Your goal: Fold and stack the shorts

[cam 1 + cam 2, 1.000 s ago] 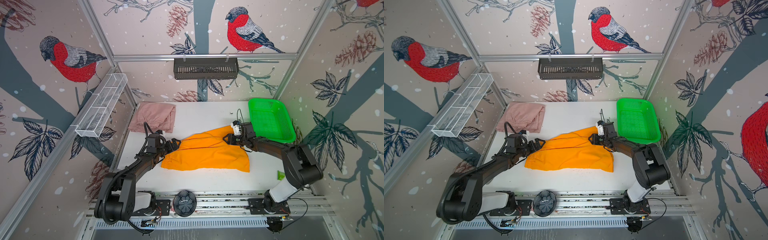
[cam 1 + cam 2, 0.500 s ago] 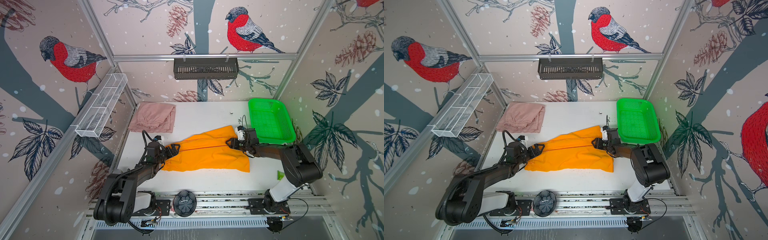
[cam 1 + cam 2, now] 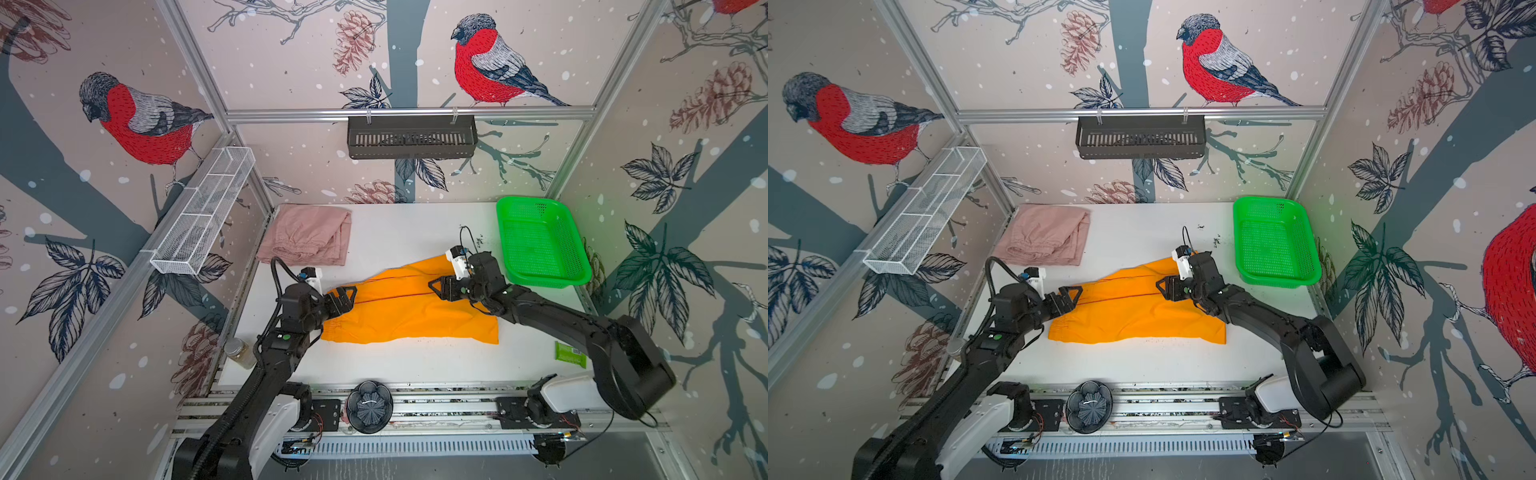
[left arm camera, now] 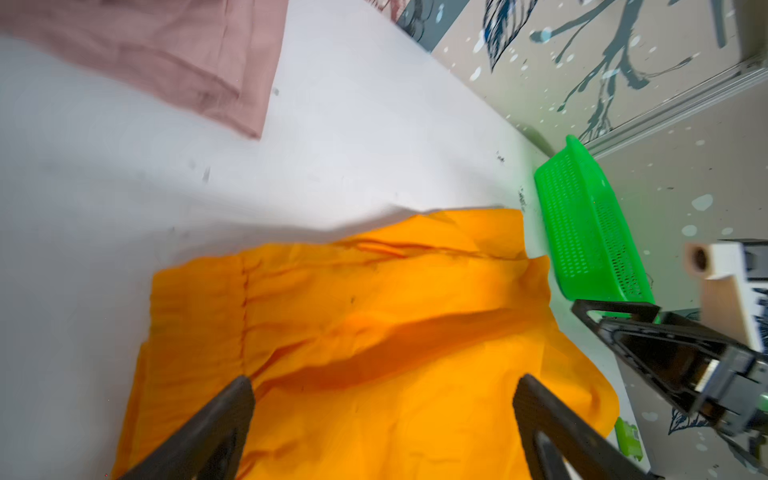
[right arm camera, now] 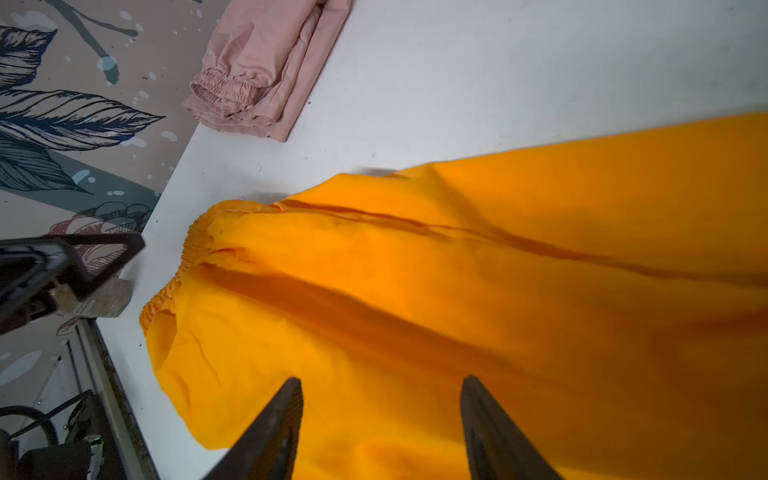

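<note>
There are two shorts on the white table (image 3: 415, 232). The orange shorts (image 3: 407, 309) lie spread out in the middle, with the bunchy waist end on the left and the leg end on the right. The pink shorts (image 3: 305, 241) sit folded in the far left corner, right at the table's left edge and well apart from the orange ones. There is one green basket (image 3: 540, 245) in the far right corner, with nothing in it. There are two grippers. The left gripper (image 3: 348, 297) hangs over the waist end with its jaws spread wide and nothing between them but air above the cloth. The right gripper (image 3: 440, 289) is over the far right part of the orange shorts, and its jaws are spread too, not pinching anything. One small green packet (image 3: 569, 353) lies by the near right edge. Bare table shows between the pink shorts and the basket, and in a strip along the near edge.
</note>
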Robot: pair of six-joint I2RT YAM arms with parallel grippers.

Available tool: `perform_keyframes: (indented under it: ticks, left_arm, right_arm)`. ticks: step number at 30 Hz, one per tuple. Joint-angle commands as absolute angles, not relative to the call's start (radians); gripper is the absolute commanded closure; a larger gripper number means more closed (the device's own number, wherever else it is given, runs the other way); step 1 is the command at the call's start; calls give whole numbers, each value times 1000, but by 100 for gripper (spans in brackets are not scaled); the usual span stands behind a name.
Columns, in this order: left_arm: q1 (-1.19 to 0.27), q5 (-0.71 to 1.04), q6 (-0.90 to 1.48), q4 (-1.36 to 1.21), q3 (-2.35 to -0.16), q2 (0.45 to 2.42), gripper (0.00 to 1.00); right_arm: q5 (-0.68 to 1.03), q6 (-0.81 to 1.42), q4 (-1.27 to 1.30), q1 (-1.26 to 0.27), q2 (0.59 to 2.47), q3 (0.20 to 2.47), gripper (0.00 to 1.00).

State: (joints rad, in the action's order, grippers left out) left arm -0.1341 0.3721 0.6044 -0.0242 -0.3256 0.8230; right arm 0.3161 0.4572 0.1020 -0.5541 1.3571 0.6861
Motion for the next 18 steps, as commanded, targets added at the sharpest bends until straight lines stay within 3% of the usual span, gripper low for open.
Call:
perform_keyframes:
  ticks: [1, 12, 18]
  left_arm:
    - [-135, 389, 676, -53, -258, 793, 2]
    - [-138, 323, 715, -100, -155, 891, 2]
    - [-138, 296, 694, -74, -182, 954, 2]
  right_arm:
    - [221, 588, 29, -590, 1231, 586, 37]
    - [21, 913, 4, -580, 803, 155, 34]
    - [86, 935, -113, -443, 724, 112, 34]
